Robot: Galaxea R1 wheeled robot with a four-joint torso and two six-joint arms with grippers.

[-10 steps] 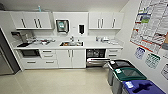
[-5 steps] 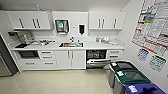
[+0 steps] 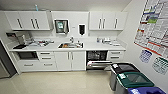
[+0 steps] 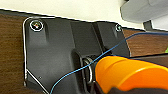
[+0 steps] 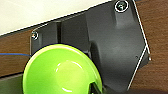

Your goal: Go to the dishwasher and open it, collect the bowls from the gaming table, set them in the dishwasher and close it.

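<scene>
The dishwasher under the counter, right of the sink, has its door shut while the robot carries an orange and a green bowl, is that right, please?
Not quite: the head view shows the dishwasher with its door open, dark racks visible. It does sit right of the sink, and the wrist views show the orange bowl and green bowl.

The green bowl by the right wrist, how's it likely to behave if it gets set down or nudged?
The green bowl has a glossy sheen with bright highlights, so it is probably smooth and somewhat slippery to hold. It looks like rigid, thin plastic, so likely light and not very fragile. Its round, curved shape suggests it could rock or slide if pushed at the rim.
</scene>
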